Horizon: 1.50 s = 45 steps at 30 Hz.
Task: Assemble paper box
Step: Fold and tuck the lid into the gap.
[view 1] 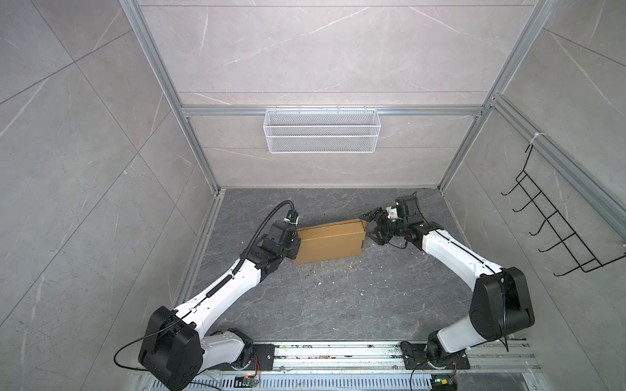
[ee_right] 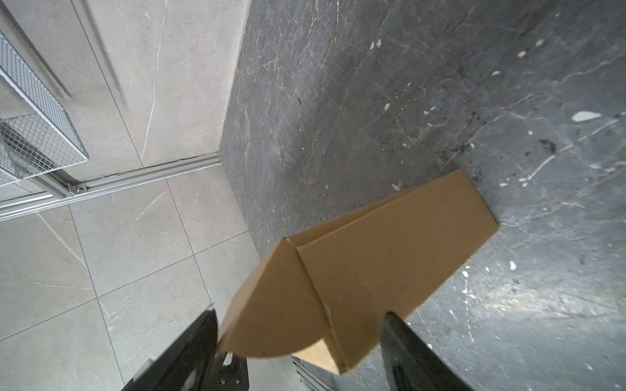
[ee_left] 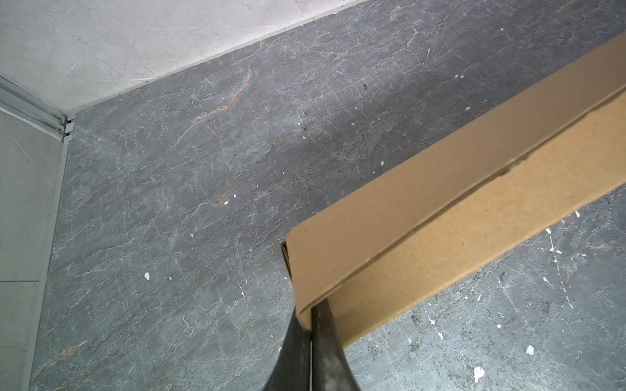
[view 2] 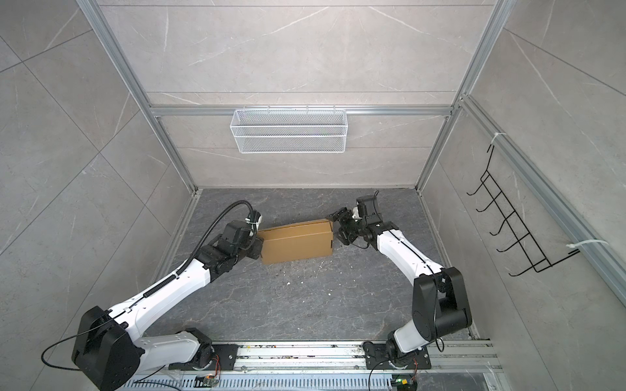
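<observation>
The paper box (view 1: pixel 330 245) (view 2: pixel 298 242) is a shallow brown cardboard mailer lying on the dark stone floor, mid-scene. My left gripper (view 1: pixel 295 243) (view 2: pixel 259 245) (ee_left: pixel 311 315) is at the box's left end, shut on the thin cardboard edge at that corner (ee_left: pixel 306 318). At the box's right end my right gripper (view 1: pixel 367 226) (view 2: pixel 333 225) (ee_right: pixel 299 318) stands open. Its two black fingers (ee_right: pixel 196 342) straddle that end of the box (ee_right: pixel 389 243). A rounded flap (ee_right: pixel 271 304) sticks out there between them. The box's far side is hidden in the wrist views.
A white wire mesh basket (view 1: pixel 320 130) hangs on the back wall. A black wire hook rack (view 1: pixel 555 220) hangs on the right wall. An aluminium rail (view 1: pixel 338 355) carrying both arm bases runs along the front. Small white specks dot the floor (view 1: pixel 318 274).
</observation>
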Available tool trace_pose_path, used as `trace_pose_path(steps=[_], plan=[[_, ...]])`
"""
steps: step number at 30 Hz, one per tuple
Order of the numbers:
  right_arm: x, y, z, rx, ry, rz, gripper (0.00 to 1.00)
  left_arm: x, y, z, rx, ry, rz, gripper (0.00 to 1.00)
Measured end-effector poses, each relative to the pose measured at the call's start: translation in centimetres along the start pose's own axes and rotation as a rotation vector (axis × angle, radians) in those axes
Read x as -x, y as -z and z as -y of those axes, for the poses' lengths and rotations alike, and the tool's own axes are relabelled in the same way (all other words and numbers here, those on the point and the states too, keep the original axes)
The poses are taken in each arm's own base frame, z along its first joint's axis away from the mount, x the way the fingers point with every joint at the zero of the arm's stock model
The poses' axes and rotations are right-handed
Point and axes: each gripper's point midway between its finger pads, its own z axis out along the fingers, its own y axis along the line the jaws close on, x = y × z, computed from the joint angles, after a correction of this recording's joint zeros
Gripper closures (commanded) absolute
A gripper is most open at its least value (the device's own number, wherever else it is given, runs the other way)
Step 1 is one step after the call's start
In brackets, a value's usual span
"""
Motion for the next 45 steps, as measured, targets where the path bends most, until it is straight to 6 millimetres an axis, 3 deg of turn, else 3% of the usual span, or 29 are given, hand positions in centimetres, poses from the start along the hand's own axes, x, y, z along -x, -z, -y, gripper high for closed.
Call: trace_pose_path(steps=[24, 34, 45], plan=[[0.6, -0.8, 1.0, 0.044, -0.039, 0.041, 0.40, 0.1, 0.8, 0.2, 0.010, -0.020, 0.035, 1.00], [0.7, -0.9, 1.2, 0.049, -0.073, 0.050, 0.32, -0.1, 0.6, 0.4, 0.018, -0.044, 0.031, 1.00], [-0.2, 0.2, 1.0, 0.033, -0.080, 0.056, 0.31, 0.2, 0.0, 0.3, 0.035, -0.052, 0.024, 1.00]])
